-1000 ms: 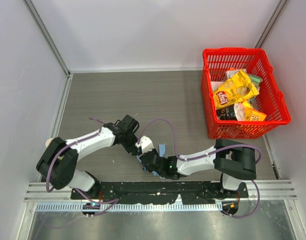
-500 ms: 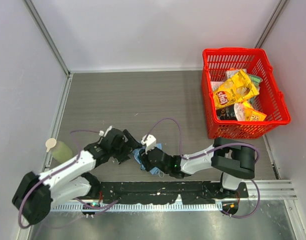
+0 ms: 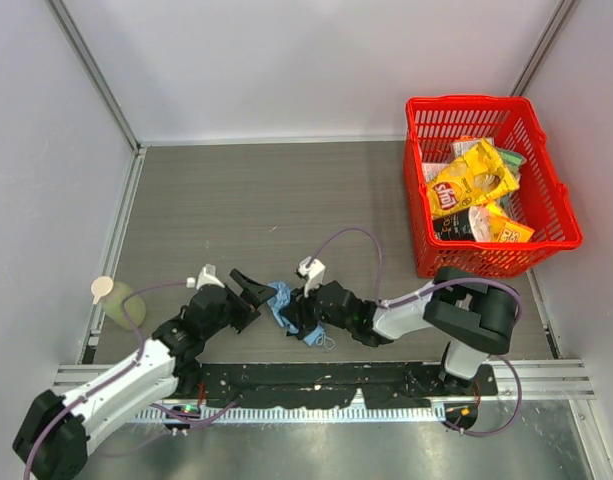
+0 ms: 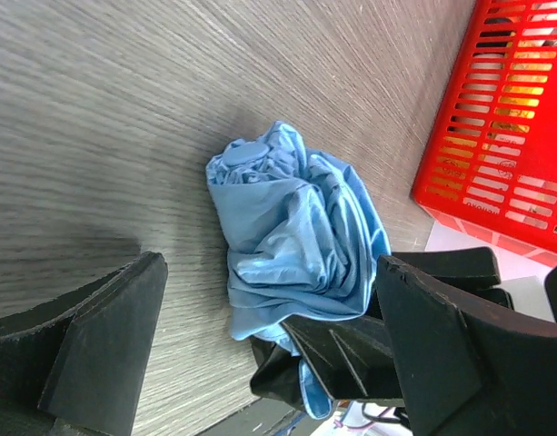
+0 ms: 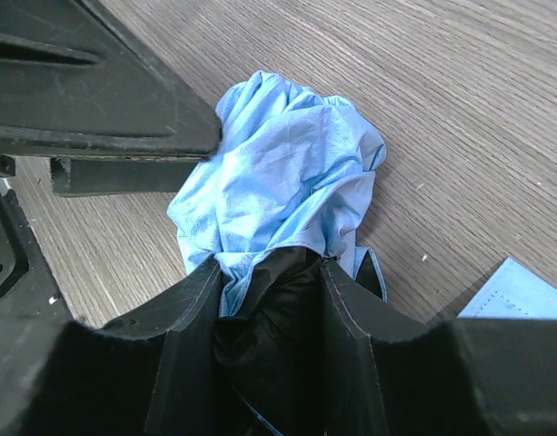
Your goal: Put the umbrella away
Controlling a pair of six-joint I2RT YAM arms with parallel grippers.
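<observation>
Umbrella lies on the table at approx 6 o'clock, near the front edge, crumpled into a short blue wad and not neat. R claw is narrowed onto its black end w/ fabric bunched btwn the fingers, gripping from the wad's 4 o'clock. L claw stands wide and holds nothing, at the wad's 9 o'clock. In its wrist view the wad sits ahead btwn the fingers, against the right one, apart from the left.

Step, as I read it: mid-tidy. The canopy is gathered but loose, and no strap is seen round it. Next prob. needs the L claw to move in and close on the free end, pressing the folds down while R holds. Aim for fabric, since R's fingers are v. close.

Count:
- 1 umbrella
- 2 claws
- 1 red basket at 2 o'clock w/ several snack packs, exact no. unclear
- 1 pale green bottle at 8 o'clock
- 1 flat light-blue piece just beside the R claw; can't tell what it is
</observation>
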